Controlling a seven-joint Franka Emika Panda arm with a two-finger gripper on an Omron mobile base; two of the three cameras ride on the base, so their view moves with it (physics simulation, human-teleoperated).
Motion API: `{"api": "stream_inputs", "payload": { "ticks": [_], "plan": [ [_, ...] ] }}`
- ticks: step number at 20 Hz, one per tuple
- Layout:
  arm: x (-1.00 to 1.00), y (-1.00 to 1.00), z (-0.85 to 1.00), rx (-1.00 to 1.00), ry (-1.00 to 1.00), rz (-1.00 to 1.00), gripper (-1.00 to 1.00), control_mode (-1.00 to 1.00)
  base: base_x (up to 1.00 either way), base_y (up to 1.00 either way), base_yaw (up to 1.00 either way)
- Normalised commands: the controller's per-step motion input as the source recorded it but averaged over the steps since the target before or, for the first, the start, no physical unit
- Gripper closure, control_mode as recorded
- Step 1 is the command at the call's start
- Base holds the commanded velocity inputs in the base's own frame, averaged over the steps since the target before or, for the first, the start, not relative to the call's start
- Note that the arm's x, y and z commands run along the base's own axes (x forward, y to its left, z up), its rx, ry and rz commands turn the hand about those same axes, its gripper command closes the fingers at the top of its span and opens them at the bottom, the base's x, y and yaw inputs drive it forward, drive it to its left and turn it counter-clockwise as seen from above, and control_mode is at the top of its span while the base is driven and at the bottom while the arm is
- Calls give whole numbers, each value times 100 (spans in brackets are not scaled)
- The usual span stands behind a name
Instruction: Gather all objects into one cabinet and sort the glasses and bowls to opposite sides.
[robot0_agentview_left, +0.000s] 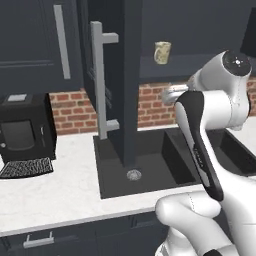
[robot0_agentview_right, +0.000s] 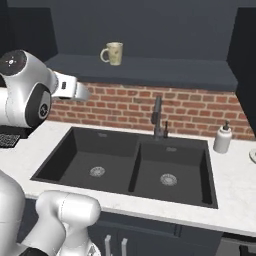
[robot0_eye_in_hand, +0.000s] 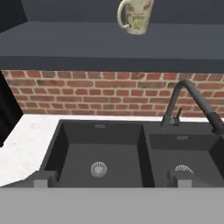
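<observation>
A cream-beige speckled mug (robot0_agentview_right: 113, 53) stands upright on the bottom shelf of the open dark wall cabinet (robot0_agentview_right: 150, 70) above the sink, its handle to the left. It also sits high in the hand view as the mug (robot0_eye_in_hand: 135, 16). The cabinet's tall door (robot0_agentview_left: 125, 75), with a long pale bar handle (robot0_agentview_left: 102, 85), is swung out toward me. My gripper (robot0_eye_in_hand: 109, 179) is open and holds nothing. It hangs over the sink's front edge, well below and in front of the mug. The red mugs and the black bowl are out of view.
A black double sink (robot0_agentview_right: 135, 165) with a dark faucet (robot0_agentview_right: 158, 117) lies below the cabinet, against a brick wall. A white soap bottle (robot0_agentview_right: 222, 138) stands at the right. A black coffee machine (robot0_agentview_left: 25, 132) sits on the counter at the left.
</observation>
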Motion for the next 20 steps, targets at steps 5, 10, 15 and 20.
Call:
{"api": "stream_inputs", "payload": {
  "ticks": [5, 10, 15, 20],
  "plan": [
    [0, 0, 0, 0, 0, 0, -100, 100, 77, 40, -7],
    [0, 0, 0, 0, 0, 0, -100, 100, 67, 1, -5],
    [13, 2, 6, -2, -2, -1, -100, -100, 55, 2, -4],
    [13, 9, 87, -11, -24, -15, -100, -100, 0, 0, 0]
  ]
}}
